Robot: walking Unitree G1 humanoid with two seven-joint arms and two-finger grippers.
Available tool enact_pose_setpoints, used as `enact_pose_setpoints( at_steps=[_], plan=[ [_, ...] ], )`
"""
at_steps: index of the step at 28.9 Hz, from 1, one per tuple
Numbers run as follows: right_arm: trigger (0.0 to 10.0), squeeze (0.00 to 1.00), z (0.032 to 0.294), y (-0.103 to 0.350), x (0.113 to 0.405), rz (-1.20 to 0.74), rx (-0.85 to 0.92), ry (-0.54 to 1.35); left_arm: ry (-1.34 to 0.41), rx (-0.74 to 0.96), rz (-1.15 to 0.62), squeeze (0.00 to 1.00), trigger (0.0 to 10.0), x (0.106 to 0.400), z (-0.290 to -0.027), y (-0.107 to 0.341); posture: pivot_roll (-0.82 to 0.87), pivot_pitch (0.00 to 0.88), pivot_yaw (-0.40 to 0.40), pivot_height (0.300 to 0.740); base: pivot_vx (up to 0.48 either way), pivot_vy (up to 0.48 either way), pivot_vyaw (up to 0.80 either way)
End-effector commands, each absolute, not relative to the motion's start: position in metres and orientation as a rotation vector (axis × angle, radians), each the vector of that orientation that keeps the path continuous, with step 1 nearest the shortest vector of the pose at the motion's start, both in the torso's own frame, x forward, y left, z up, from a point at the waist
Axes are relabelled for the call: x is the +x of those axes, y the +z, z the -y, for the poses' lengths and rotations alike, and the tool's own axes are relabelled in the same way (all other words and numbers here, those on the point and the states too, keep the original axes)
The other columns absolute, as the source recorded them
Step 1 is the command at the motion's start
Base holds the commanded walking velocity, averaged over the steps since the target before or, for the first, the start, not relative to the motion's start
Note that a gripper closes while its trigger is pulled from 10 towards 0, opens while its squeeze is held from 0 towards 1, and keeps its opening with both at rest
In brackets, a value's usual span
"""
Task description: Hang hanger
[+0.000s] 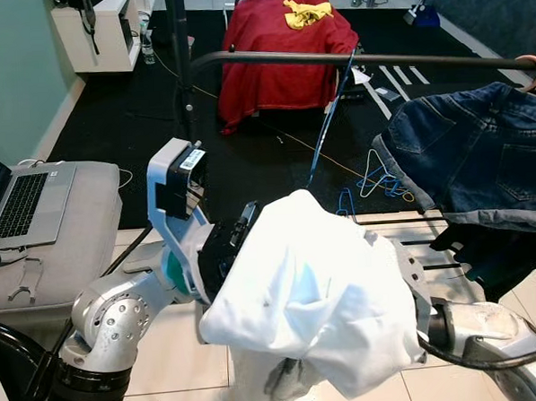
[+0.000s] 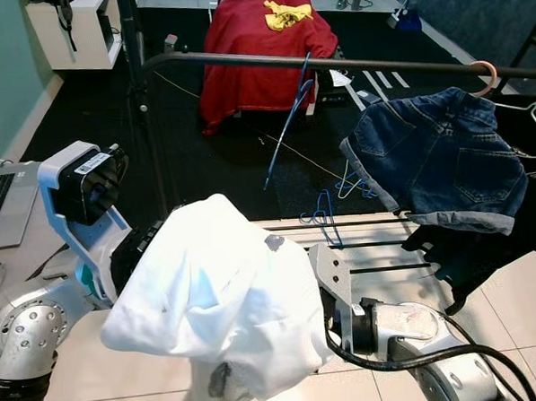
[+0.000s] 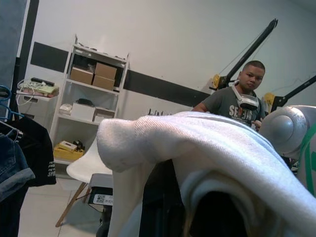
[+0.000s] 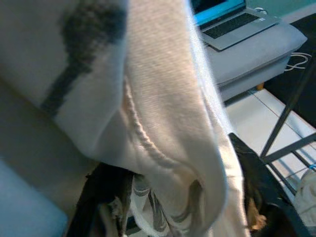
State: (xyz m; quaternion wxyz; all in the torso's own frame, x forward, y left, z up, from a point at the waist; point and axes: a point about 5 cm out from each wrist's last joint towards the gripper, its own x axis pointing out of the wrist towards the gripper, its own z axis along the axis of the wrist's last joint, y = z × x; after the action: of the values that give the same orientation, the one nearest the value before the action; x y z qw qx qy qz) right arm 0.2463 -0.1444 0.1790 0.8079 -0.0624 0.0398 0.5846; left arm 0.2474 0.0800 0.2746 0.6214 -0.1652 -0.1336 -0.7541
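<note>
White garment lies bunched between both arms, draped over the grippers, its loose end hanging toward the floor. No hanger can be made out within it. Left arm and right arm are bent inward. Jaw state cannot be told; cloth covers them. Beyond, rail holds denim shorts.
</note>
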Motion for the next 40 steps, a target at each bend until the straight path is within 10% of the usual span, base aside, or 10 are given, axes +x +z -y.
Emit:
enact_pose_setpoints(
  at_steps=[1,14,21,28,38,39,40],
  plan=[
    [0.0,0.0,0.145,0.178,0.247,-0.079,-0.126,1.242,-1.75,-0.372,0.333,0.0,10.0,0.243,-0.079,0.278,-0.16,0.115,0.023,0.74,0.0,0.0,0.0],
    [0.0,0.0,0.157,0.173,0.259,-0.067,-0.183,1.105,-1.734,-0.37,0.329,0.0,10.0,0.246,-0.079,0.276,-0.17,0.11,0.024,0.74,0.0,0.0,0.0],
    [0.0,0.0,0.206,0.192,0.299,0.076,-0.296,0.593,-1.627,-0.3,0.288,0.0,10.0,0.255,-0.087,0.263,-0.17,0.114,0.026,0.74,0.0,0.0,0.0],
    [0.0,0.0,0.203,0.204,0.3,0.18,-0.228,0.559,-1.622,-0.292,0.261,0.0,10.0,0.253,-0.088,0.257,-0.17,0.121,0.025,0.74,0.0,0.0,0.0],
    [0.0,0.0,0.21,0.227,0.313,0.332,-0.297,0.349,-1.644,0.057,0.125,0.0,10.0,0.247,-0.079,0.218,-0.17,0.123,0.027,0.74,0.0,0.0,0.0],
    [0.5,0.0,0.208,0.231,0.315,0.361,-0.293,0.311,-1.64,0.114,0.105,1.0,10.0,0.249,-0.079,0.21,-0.17,0.122,0.029,0.74,0.0,0.0,0.0],
    [2.8,0.0,0.207,0.234,0.316,0.381,-0.276,0.281,-1.637,0.161,0.095,1.0,10.0,0.25,-0.079,0.206,-0.17,0.122,0.029,0.74,0.0,0.0,0.0]
  ],
)
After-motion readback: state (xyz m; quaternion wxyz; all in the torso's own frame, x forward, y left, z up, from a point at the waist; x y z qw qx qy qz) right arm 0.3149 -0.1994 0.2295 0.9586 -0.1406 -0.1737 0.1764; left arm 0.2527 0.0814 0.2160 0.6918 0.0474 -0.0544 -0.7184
